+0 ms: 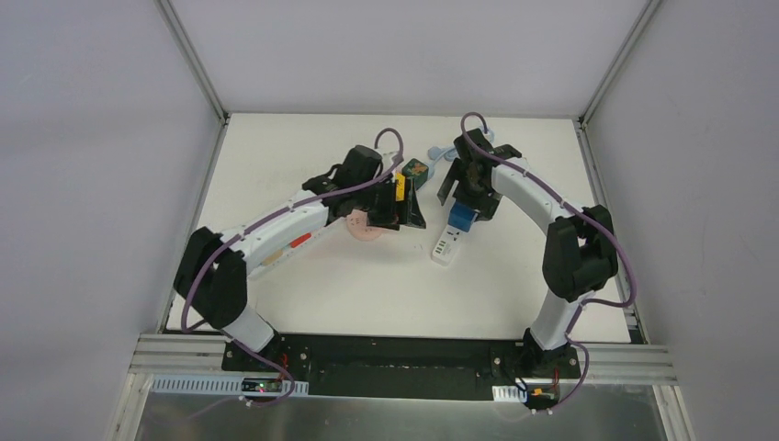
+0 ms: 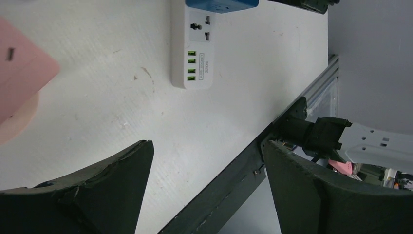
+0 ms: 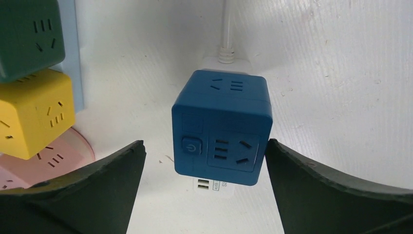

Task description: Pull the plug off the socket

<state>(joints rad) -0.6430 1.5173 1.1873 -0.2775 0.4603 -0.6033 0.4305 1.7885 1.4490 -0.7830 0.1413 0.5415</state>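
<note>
White table [image 1: 367, 285], and we spot green cube [image 3: 29, 36] and yellow cube [image 3: 36, 112] crowding beside the blue plug [image 3: 221, 129]. Right gripper [image 3: 204, 142] straddles it, fingers spread wide; left gripper [image 2: 207, 144] gapes empty.

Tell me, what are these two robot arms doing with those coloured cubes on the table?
The job is to pull a plug out of a socket. The right hand has its open fingers on either side of the blue cube plug, which sits on the white power strip, not yet pulled off. The left hand is open too, holding nothing, hovering over the table near the strip. A green cube, a yellow cube and a pink cube sit off to one side.
</note>
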